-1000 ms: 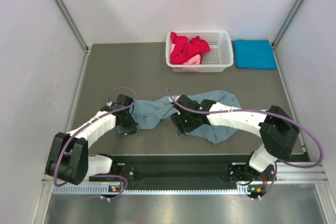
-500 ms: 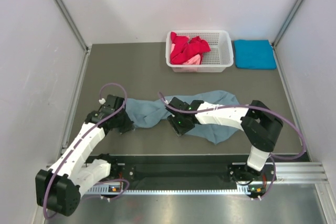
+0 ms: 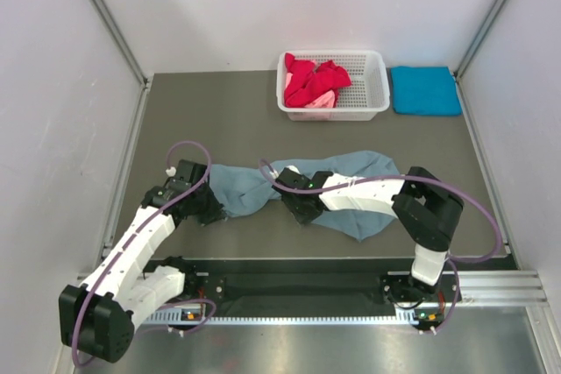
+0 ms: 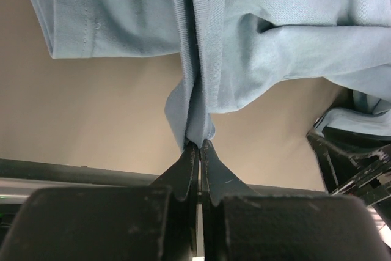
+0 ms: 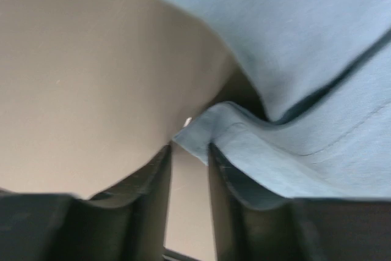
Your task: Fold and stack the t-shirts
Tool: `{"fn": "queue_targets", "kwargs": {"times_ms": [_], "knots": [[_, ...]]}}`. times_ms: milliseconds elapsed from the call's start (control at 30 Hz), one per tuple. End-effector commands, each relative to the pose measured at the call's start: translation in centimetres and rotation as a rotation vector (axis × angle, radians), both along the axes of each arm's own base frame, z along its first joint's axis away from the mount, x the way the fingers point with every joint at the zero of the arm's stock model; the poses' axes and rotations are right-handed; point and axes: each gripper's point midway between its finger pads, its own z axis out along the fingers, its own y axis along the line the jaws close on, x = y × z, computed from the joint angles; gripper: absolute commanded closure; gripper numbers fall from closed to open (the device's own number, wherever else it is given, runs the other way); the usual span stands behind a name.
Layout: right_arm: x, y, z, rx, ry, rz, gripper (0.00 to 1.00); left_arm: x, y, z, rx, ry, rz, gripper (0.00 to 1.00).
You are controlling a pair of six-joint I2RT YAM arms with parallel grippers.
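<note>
From above, a large soft grey-blue t-shirt (image 3: 355, 172) lies rumpled and drawn out left to right across the middle of the dark grey table mat (image 3: 219, 111). Both arms reach into it, but their black wrist housings cover the fingertips in that view. The left wrist camera fills the gap. The left gripper (image 4: 199, 148) is pinched tight, jaws pressed together on a gathered fold at the shirt's left end, and the cloth fans away from the tips while a stitched hem is lifted off the mat beside it. The right wrist camera shows the right gripper (image 5: 189, 151) low over the mat near the shirt's middle. Its jaws are partly apart, with a narrow strip of bare mat showing between them and a hemmed edge of the shirt lying beneath the right-hand finger. That picture is blurred, so I cannot say whether any cloth sits inside the jaws. Only the overhead view shows the far side. A white plastic lattice basket (image 3: 359, 109) holds crumpled red t-shirts (image 3: 316, 76) with a pink t-shirt (image 3: 322, 101) against its near wall. Just to its right a folded bright turquoise t-shirt (image 3: 425, 91) lies flat. The right arm's white forearm (image 3: 368, 192) crosses the grey-blue t-shirt and hides part of it.
</note>
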Motion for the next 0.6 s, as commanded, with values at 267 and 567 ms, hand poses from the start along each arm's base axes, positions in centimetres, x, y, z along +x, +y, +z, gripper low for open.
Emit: {"fn": "queue_targets", "kwargs": {"times_ms": [267,567], "knots": [[2.7,0.3,0.8,-0.051,-0.14,0.031,0.59,-0.3,-0.3,0.5,-0.018,0.0,-0.013,1.0],[2.3,1.7,0.0,-0.012,-0.098,0.048,0.54,-0.2,-0.3,0.5,-0.017,-0.005,-0.019,1.0]]}}
